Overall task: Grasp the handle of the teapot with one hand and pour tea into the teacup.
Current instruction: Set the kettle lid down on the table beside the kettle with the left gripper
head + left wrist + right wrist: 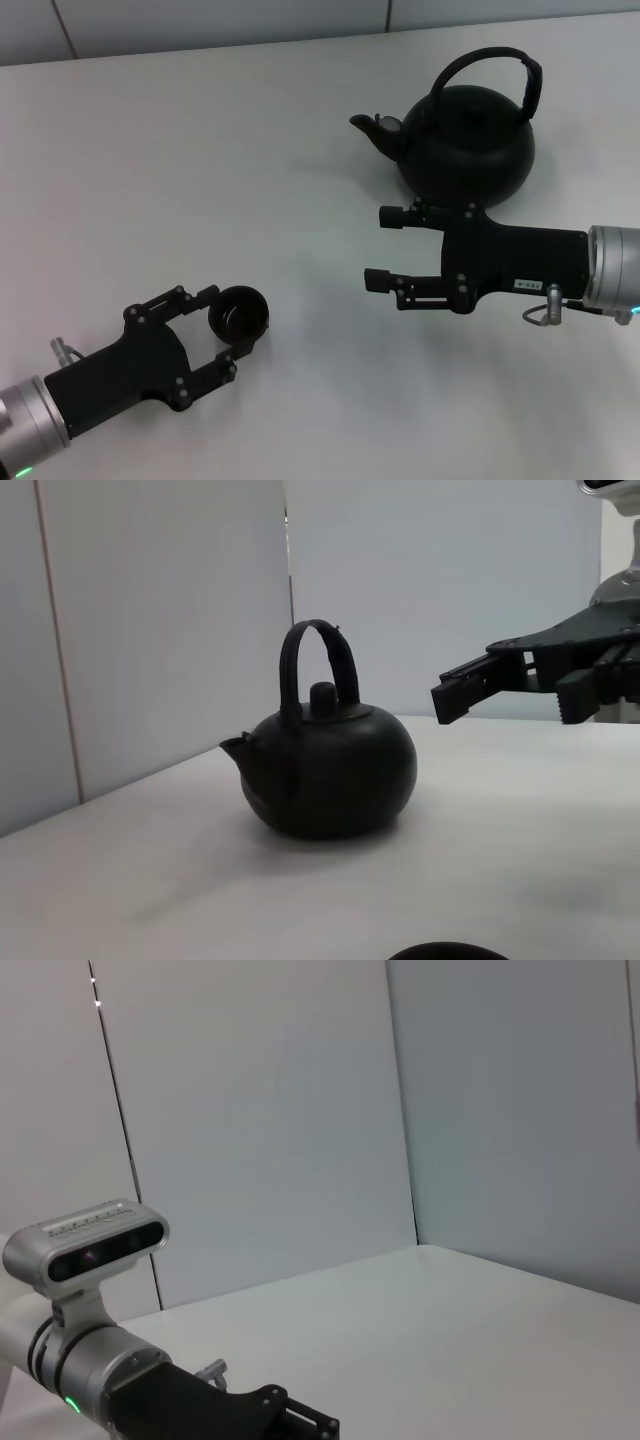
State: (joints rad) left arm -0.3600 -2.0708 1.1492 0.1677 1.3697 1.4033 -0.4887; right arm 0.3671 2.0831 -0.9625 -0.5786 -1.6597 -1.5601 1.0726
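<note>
the right gripper (381, 248) was the one close to the teapot (465, 135). its two fingers were spread wide and held nothing. they pointed sideways, toward the robot's left. the pot sat just past the far finger, off to the side of the jaws and not between them. the handle (487, 72) arched over the top of the pot, higher than the fingers, with its hoop running from the spout side to the back. so the jaws would need to go up and over to reach it. the left gripper (222, 327) was well apart from the pot. its fingers sat on both sides of the teacup (238, 315), and i could not tell if they squeezed it.
</note>
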